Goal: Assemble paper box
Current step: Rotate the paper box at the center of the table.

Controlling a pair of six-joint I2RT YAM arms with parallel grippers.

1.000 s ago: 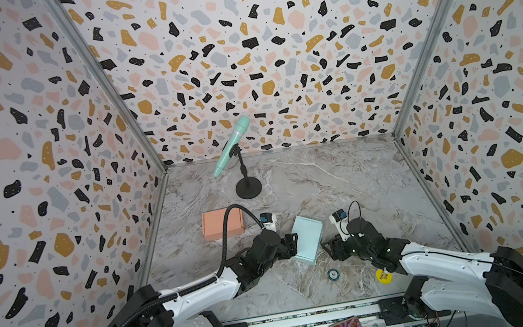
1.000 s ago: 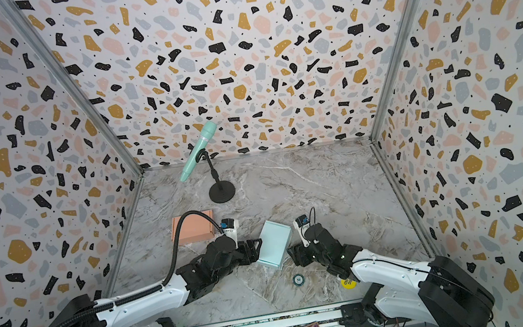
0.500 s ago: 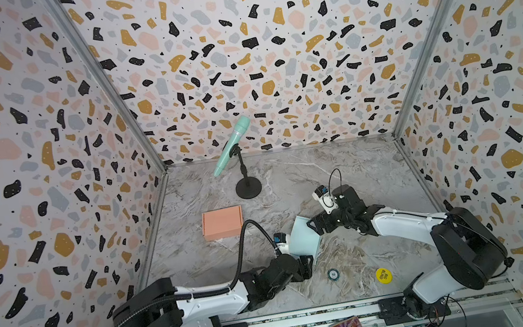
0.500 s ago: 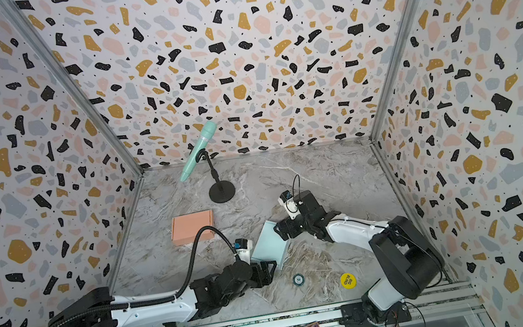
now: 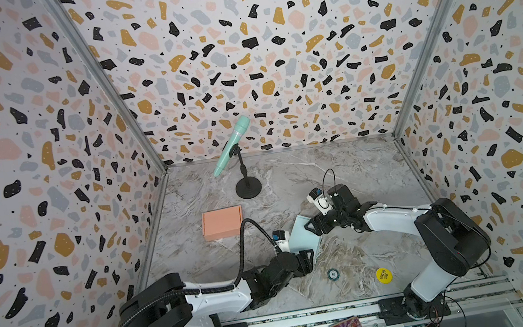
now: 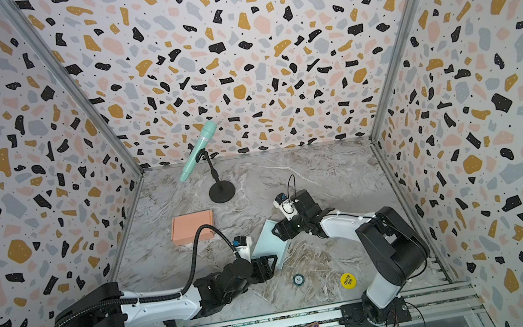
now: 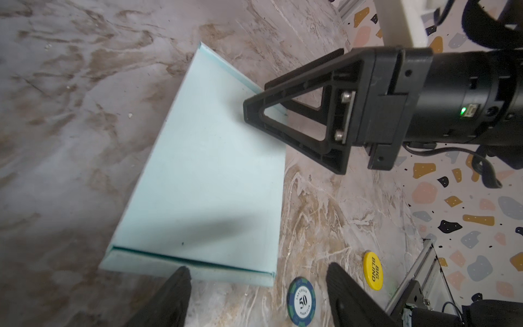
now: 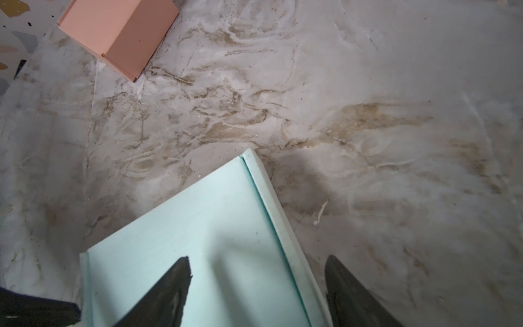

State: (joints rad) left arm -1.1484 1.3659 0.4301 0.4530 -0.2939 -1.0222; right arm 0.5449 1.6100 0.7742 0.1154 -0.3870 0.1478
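Pale blue box [image 5: 303, 239] lay flat on marble worktop [image 5: 341, 166], near centre, lid closed. Left end effector [image 7: 256, 279] sat at box's near edge, fingers apart, clamped on nothing. Right end effector [image 8: 256, 276] sat over box's far right corner, fingers apart, one above lid, other off box's side. Pink box [image 5: 222, 223] stood well apart, far left. Poker chip [image 5: 333, 274] and yellow disc [image 5: 383, 274] lay near front. Green microphone [image 5: 231, 145] on stand at far side.
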